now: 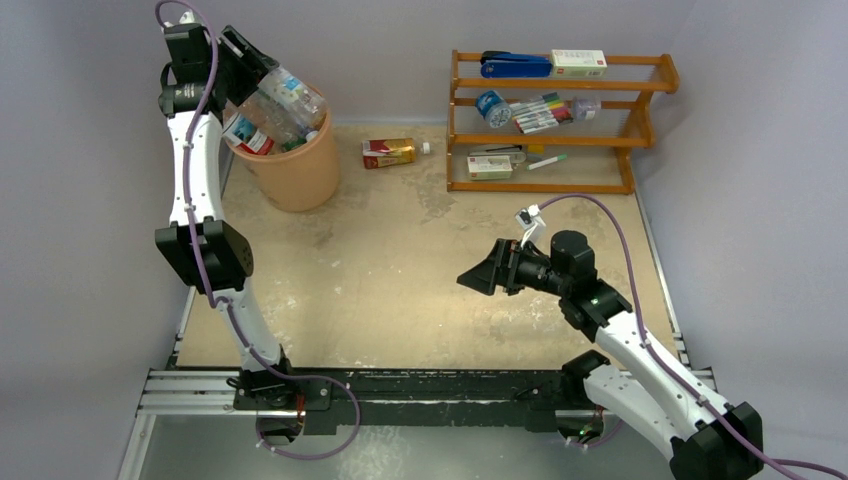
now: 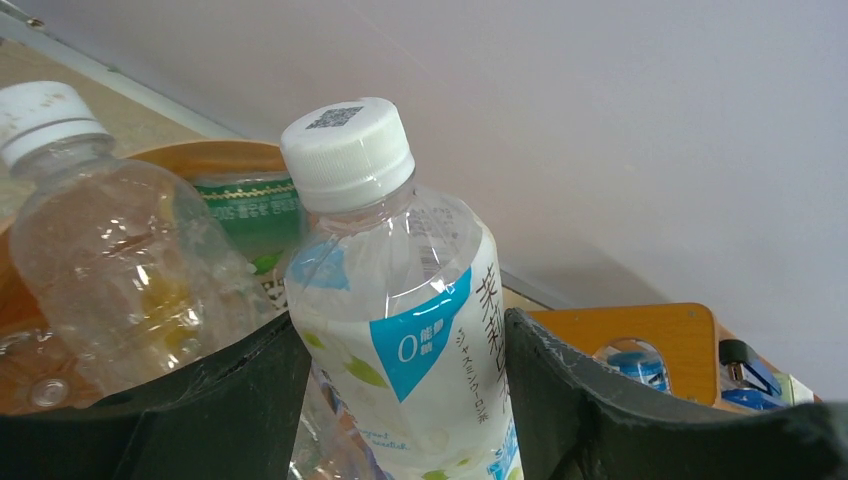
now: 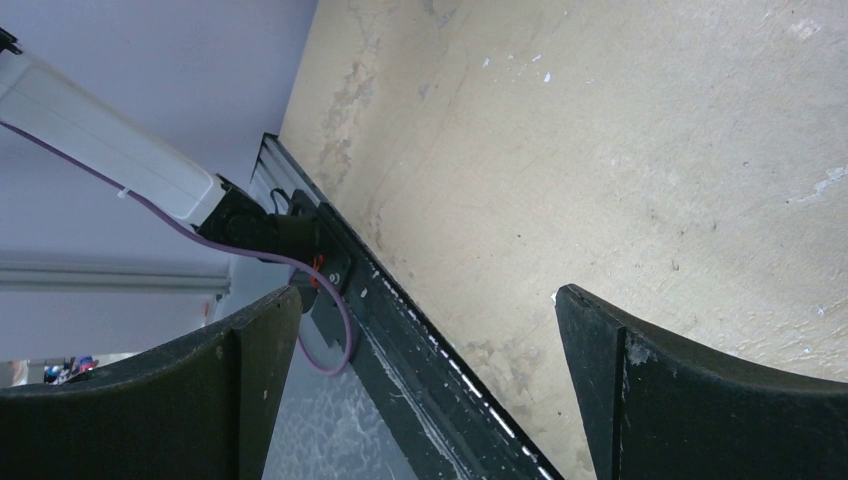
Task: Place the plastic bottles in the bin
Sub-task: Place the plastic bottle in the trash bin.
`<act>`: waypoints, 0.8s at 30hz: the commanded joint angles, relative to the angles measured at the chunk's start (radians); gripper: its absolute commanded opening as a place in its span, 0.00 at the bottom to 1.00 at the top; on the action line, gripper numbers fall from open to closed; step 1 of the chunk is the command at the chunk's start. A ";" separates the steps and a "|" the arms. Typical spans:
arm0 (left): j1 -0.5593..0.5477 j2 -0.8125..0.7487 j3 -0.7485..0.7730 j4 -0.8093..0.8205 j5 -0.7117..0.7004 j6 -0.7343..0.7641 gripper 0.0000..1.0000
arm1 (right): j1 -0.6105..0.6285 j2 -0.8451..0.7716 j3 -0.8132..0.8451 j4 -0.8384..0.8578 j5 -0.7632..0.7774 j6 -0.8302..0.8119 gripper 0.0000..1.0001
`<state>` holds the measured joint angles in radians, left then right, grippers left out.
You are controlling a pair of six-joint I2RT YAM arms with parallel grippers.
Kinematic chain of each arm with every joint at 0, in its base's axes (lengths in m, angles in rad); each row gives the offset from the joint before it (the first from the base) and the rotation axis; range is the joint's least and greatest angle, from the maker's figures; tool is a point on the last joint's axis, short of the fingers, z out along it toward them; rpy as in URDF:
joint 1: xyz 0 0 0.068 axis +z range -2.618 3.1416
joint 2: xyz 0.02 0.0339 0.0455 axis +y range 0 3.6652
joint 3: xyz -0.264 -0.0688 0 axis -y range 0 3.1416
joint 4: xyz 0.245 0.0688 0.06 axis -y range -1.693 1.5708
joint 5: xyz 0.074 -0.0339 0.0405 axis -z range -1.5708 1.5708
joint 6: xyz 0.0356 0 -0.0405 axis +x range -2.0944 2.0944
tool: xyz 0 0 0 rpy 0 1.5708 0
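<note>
My left gripper (image 1: 262,72) is raised at the back left, opening around a clear plastic bottle (image 1: 292,95) with a white cap and blue-and-white label (image 2: 400,300). That bottle hangs tilted over the peach-orange bin (image 1: 297,170). The bin holds several bottles, among them a clear one (image 2: 110,260) and a green-labelled one (image 2: 250,205). A boxy red-and-gold bottle (image 1: 388,152) lies on the table to the right of the bin. My right gripper (image 1: 480,275) is open and empty well above the table's middle-right (image 3: 428,300).
A brown wooden rack (image 1: 560,125) stands at the back right with markers, boxes and a blue-labelled bottle (image 1: 492,108) on its shelves. Grey walls close in at the back and both sides. The black base rail (image 1: 430,385) runs along the near edge.
</note>
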<state>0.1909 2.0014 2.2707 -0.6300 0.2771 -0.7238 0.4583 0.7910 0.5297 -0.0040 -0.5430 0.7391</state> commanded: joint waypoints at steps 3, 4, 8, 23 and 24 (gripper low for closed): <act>0.047 -0.008 0.049 0.048 0.015 -0.029 0.65 | 0.001 -0.021 -0.017 0.053 -0.029 0.008 1.00; 0.051 -0.004 0.049 0.045 0.019 -0.029 0.65 | 0.002 -0.024 -0.018 0.052 -0.029 0.009 1.00; 0.059 0.013 0.065 0.017 0.032 -0.021 0.66 | 0.002 -0.031 -0.027 0.052 -0.030 0.014 1.00; 0.073 0.052 0.093 -0.019 0.002 -0.007 0.75 | 0.002 -0.031 -0.034 0.050 -0.032 0.018 1.00; 0.075 0.054 0.094 -0.020 -0.004 -0.008 0.75 | 0.002 -0.031 -0.035 0.050 -0.033 0.018 1.00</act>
<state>0.2428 2.0476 2.3135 -0.6575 0.2996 -0.7452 0.4583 0.7700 0.4988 0.0101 -0.5499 0.7540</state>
